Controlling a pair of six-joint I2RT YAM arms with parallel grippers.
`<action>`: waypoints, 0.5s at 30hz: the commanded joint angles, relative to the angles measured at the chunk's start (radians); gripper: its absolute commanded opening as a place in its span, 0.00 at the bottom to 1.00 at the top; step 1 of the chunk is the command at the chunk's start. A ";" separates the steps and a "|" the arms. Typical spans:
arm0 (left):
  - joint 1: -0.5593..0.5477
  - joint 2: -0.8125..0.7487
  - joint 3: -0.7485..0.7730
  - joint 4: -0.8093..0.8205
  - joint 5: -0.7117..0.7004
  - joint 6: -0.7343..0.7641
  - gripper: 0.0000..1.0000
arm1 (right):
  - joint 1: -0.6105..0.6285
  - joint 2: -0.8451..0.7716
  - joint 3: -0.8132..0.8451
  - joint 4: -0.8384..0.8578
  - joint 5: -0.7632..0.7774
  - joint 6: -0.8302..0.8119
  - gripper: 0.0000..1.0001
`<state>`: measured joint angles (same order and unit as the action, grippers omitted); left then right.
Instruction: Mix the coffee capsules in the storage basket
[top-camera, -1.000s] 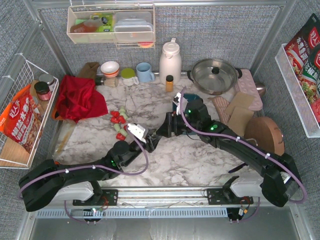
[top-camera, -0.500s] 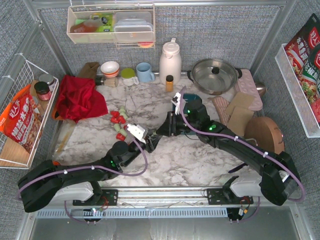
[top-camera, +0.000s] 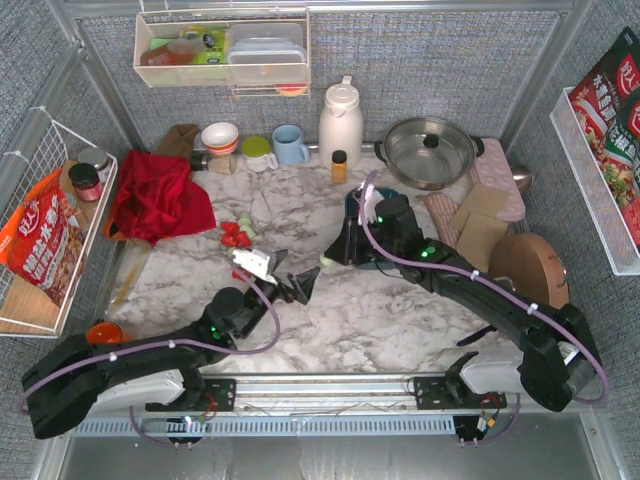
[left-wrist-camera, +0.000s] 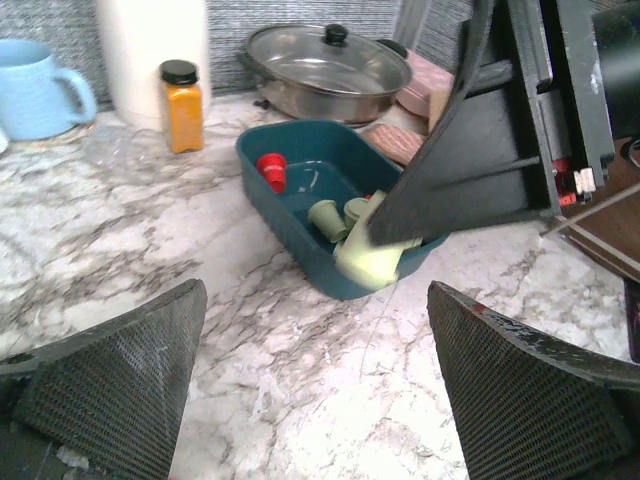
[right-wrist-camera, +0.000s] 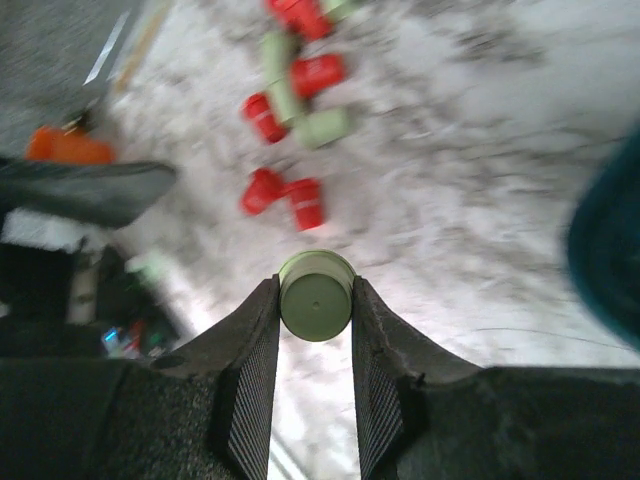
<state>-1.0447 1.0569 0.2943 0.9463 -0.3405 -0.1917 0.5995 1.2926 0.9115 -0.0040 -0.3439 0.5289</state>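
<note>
Toward the near edge, about mid-width of the worktop (top-camera: 400, 320), the left end effector (top-camera: 293, 283) hangs with its fingers spread wide, holding nothing. Just beyond it, the right end effector (top-camera: 328, 260) is clamped on a mint green capsule (right-wrist-camera: 315, 296). Loose coffee capsules (top-camera: 237, 233), red and green, lie left of centre. The storage basket (left-wrist-camera: 283, 222) sits right of centre toward the far edge, close behind the held capsule, with a red capsule (left-wrist-camera: 271, 170) and green ones (left-wrist-camera: 325, 218) inside.
</note>
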 joint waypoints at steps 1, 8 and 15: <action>0.001 -0.095 -0.013 -0.170 -0.149 -0.098 0.99 | -0.030 -0.016 0.028 -0.084 0.348 -0.159 0.15; 0.008 -0.220 0.032 -0.779 -0.467 -0.433 0.99 | -0.118 0.065 0.033 -0.039 0.704 -0.343 0.27; 0.176 -0.177 0.043 -1.029 -0.282 -0.630 0.99 | -0.170 0.202 0.140 -0.115 0.595 -0.325 0.61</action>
<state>-0.9600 0.8467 0.3267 0.1143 -0.7277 -0.6739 0.4343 1.4540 0.9966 -0.0772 0.2749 0.2253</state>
